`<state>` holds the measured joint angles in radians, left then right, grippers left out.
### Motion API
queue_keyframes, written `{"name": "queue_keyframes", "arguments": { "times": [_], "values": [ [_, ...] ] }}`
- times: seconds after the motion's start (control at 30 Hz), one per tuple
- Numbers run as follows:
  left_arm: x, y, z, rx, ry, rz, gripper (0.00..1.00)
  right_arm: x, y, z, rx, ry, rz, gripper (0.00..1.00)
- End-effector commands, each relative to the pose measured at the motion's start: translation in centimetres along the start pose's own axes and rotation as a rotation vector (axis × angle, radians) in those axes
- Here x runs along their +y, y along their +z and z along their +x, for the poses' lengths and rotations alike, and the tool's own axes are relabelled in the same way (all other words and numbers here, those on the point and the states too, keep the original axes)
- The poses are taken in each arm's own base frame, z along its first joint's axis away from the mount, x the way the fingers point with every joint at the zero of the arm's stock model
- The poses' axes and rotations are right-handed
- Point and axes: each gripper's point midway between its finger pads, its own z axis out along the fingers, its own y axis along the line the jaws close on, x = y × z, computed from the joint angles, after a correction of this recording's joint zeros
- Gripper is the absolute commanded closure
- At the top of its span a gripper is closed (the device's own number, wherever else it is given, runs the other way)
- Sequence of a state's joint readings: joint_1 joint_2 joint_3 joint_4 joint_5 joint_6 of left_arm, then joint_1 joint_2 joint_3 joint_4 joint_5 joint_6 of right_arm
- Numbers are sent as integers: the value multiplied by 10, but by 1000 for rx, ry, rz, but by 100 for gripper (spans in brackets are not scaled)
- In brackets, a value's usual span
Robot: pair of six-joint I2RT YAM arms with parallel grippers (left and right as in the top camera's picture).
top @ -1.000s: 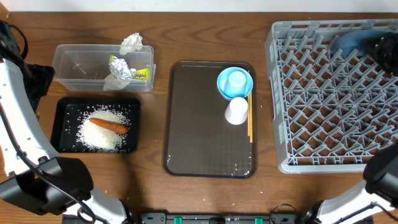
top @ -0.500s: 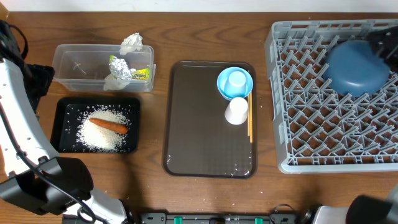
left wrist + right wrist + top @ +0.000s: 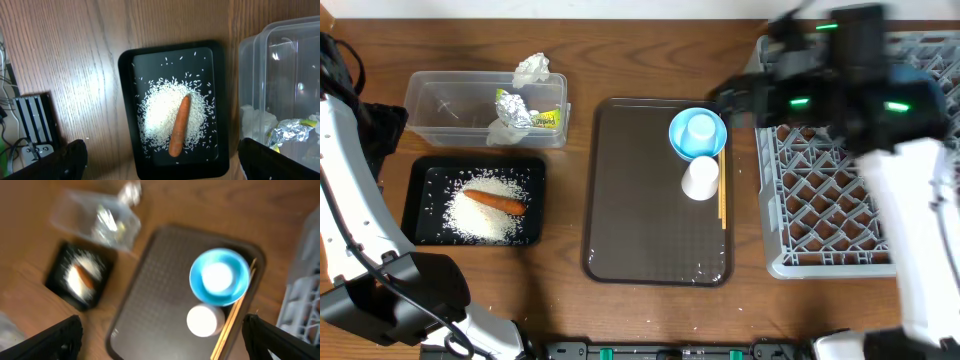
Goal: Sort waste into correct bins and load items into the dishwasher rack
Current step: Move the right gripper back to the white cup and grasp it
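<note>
My right gripper (image 3: 165, 341) is spread wide, holding nothing, and the view's blurry. The small light blue bowl (image 3: 219, 276) sits ahead of it, with a white cup (image 3: 205, 320) and the chopsticks (image 3: 231, 326) closer in. My left gripper (image 3: 165, 167) is spread wide too, with the carrot (image 3: 179, 126) on the rice (image 3: 159, 112) straight ahead.

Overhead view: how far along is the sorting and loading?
Done: carrot and rice in the black tray; tissues and foil wrapper in the clear tub. In hand: nothing; the right gripper is open, facing the brown tray. Left: light blue bowl, two white cups, chopsticks, all on it.
</note>
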<state>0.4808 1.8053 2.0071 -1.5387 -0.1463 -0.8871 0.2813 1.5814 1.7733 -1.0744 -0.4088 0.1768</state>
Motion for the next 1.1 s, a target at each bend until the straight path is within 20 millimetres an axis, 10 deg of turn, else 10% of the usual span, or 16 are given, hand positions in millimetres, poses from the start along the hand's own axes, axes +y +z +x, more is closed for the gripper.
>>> {"name": "queue_keyframes", "arguments": {
  "times": [0.0, 0.23, 1.07],
  "values": [
    [3, -2, -4, -18, -9, -10, 2, -19, 45, 24, 104, 21, 241, 1],
    [3, -2, -4, -18, -9, -10, 2, -37, 104, 80, 311, 86, 496, 1],
    [3, -2, -4, -18, -9, -10, 2, -80, 155, 169, 457, 206, 618, 8]
  ]
}}
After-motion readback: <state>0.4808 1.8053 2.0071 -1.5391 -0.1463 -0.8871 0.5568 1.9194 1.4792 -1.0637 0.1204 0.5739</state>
